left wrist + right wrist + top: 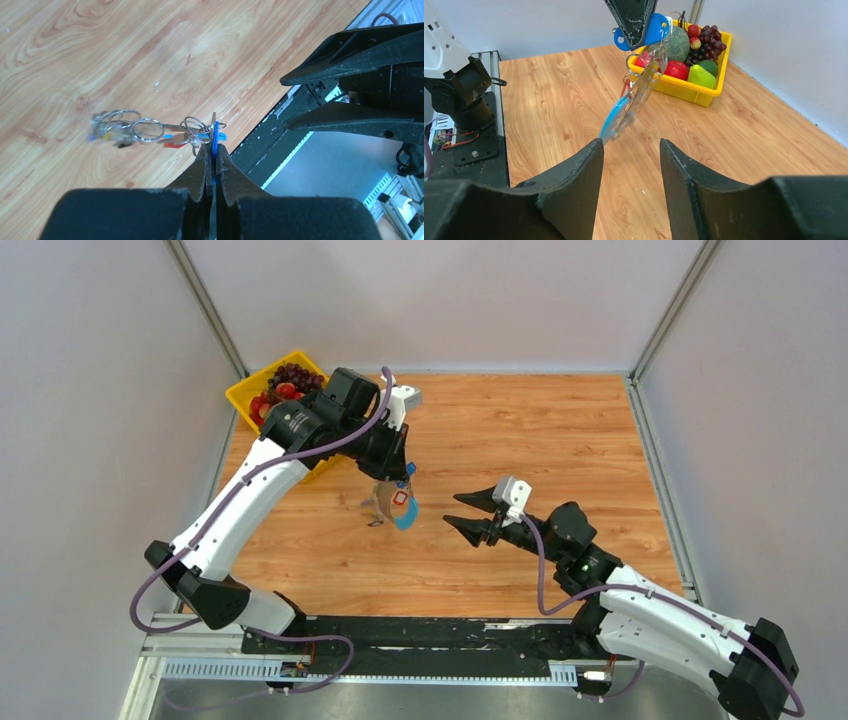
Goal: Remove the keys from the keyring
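My left gripper is shut on a bright blue part of the keyring and holds it above the table. The keyring hangs below it as a floppy strand of grey rings and blue band. Small silver keys with red and blue tags dangle among the rings, some blurred. My right gripper is open and empty, just right of the hanging bunch and apart from it. In the right wrist view the open gripper sits right under the strand's blue lower end.
A yellow bin of fruit stands at the table's back left, behind the left arm; in the right wrist view the bin is behind the keyring. Grey walls close in the wooden table. The black base rail runs along the near edge.
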Controlling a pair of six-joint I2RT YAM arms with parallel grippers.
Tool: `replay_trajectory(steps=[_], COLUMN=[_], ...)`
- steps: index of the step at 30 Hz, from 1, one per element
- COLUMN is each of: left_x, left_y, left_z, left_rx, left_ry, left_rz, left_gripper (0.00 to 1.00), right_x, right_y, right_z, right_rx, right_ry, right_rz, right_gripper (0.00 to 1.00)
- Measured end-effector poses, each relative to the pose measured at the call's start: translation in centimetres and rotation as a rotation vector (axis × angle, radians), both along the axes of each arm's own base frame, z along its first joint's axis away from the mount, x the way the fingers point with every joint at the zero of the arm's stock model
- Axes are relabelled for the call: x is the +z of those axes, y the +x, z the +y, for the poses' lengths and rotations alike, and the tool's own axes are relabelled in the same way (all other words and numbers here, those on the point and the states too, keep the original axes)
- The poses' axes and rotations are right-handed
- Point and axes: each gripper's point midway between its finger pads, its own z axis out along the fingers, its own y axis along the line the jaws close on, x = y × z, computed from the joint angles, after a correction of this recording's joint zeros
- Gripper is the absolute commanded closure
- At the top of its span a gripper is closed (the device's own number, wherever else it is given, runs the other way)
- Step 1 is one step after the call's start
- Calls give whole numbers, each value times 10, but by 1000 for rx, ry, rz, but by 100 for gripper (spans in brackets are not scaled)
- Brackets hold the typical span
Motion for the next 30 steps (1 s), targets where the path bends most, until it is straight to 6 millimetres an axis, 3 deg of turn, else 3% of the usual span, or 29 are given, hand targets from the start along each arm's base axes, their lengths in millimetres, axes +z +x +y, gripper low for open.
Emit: replay_trajectory(steps=[6,14,20,25,30], left_x=[4,5,14,19,21], left_y=[1,1,0,-5,-8], left_z=[1,0,-2,-2,-3], left_rx=[6,11,0,-10,-19], left_ry=[-7,-12,-35,-54,-66], left_rz=[-18,-16,-28,-27,-24], left_gripper=[100,100,100,100,100], right_x=[-7,-15,-11,-9,-10], right_y=[2,8,27,32,34], right_z=[14,46,40,39,39], right_rx=[33,14,-95,-124,-130], right_ry=[-13,-40,-34,-32,-40], right_rz=[55,105,85,68,59], right_gripper=[34,37,36,31,33])
